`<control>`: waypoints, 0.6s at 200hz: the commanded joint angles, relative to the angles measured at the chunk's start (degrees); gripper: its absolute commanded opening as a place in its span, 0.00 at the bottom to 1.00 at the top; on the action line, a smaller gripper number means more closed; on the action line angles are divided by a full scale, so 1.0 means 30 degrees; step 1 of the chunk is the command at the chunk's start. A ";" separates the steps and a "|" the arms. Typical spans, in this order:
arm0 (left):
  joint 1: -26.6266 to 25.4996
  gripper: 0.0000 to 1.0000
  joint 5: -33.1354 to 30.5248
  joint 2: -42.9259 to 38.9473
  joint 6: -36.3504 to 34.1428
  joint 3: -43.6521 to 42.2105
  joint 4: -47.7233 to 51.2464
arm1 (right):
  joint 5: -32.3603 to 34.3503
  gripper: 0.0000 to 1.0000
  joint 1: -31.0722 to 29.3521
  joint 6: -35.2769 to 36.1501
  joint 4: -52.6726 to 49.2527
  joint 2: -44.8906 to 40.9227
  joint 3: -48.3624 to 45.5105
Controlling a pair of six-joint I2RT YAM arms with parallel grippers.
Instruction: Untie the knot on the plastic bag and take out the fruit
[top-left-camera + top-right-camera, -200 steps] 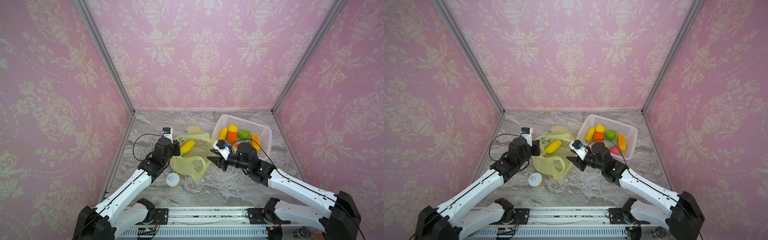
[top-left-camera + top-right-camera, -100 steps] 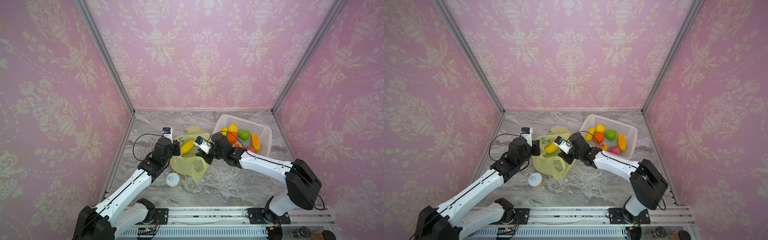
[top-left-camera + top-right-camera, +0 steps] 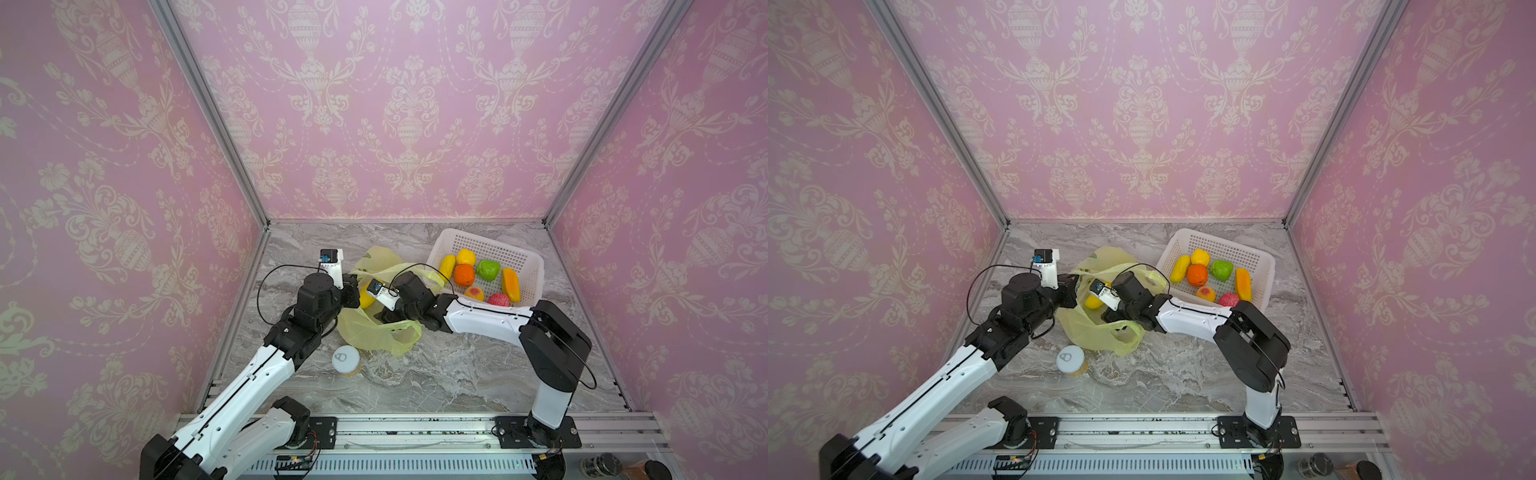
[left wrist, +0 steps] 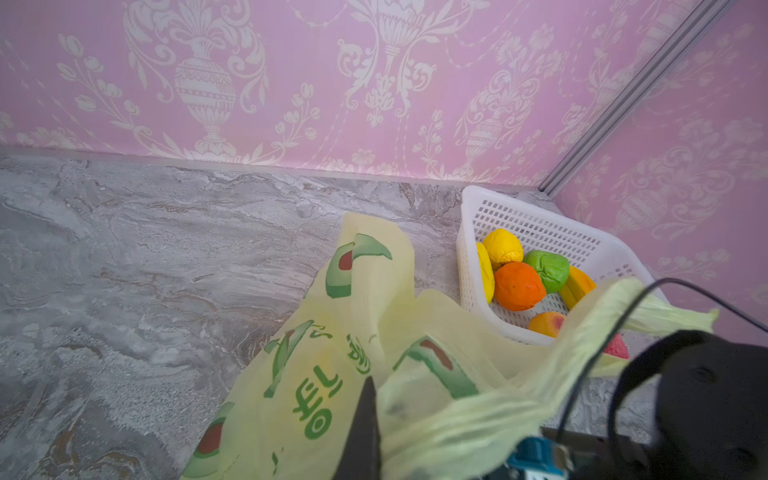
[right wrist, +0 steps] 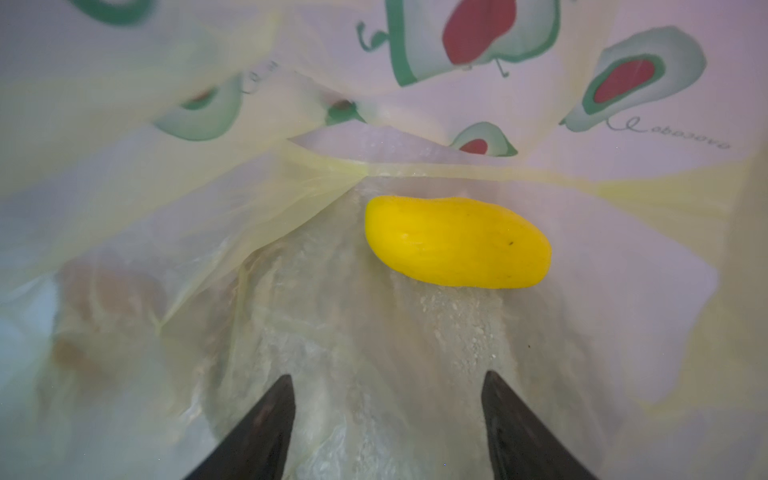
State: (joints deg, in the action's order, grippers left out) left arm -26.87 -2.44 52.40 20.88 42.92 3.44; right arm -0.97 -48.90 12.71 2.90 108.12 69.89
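Step in hand, as judged: the one fruit seen inside is being fetched out. The thin translucent yellow-green plastic bag (image 3: 376,334) with avocado prints is lying at the centre of both top views on the grey marbled worktop (image 3: 436,374). Its mouth is being held open, and no knot is being seen.

The left tool (image 3: 353,293) is being clenched on the plastic bag's rim at the left of the mouth. The right tool (image 5: 387,376) is being reached in from the right, released, with nothing between the spread jaws. The long glossy yellow toy fruit (image 5: 457,243) is lying on the film ahead of the jaws, apart from both tips.

To be done well:
- The jaws are to be lined across the fruit's short width.
- The tool is to be lowered without film being pinched.
- The jaws are to be closed gently, the skin looking slippery.
- The rim is to be held taut by the left tool.

Right forearm is being laid low across the worktop, wrist dipped into the bag. Left arm is being stretched forward from lower left.

Seven other toy fruits (image 3: 464,275) are lying in the white perforated plastic basket (image 3: 490,249) at upper right.
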 commanded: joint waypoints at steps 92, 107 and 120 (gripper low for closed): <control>-0.0036 0.00 0.3932 -0.0032 -0.0109 -0.0843 -0.2031 | 0.1702 0.95 0.0007 -0.6243 0.2228 0.5069 0.4819; -0.0036 0.00 0.4437 -0.0202 -0.0062 -0.0986 -0.2399 | 0.2538 0.95 0.0009 -0.7569 0.2300 0.5638 0.5305; -0.0036 0.00 0.4869 -0.0323 -0.0018 -0.1091 -0.2687 | 0.3026 0.96 0.0010 -0.8442 0.2554 0.5983 0.5444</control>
State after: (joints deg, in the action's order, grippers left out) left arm -26.87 7.73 52.86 20.88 40.66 -1.76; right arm 3.70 -48.88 -3.99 9.13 123.70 84.31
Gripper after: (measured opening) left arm 0.041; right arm 0.954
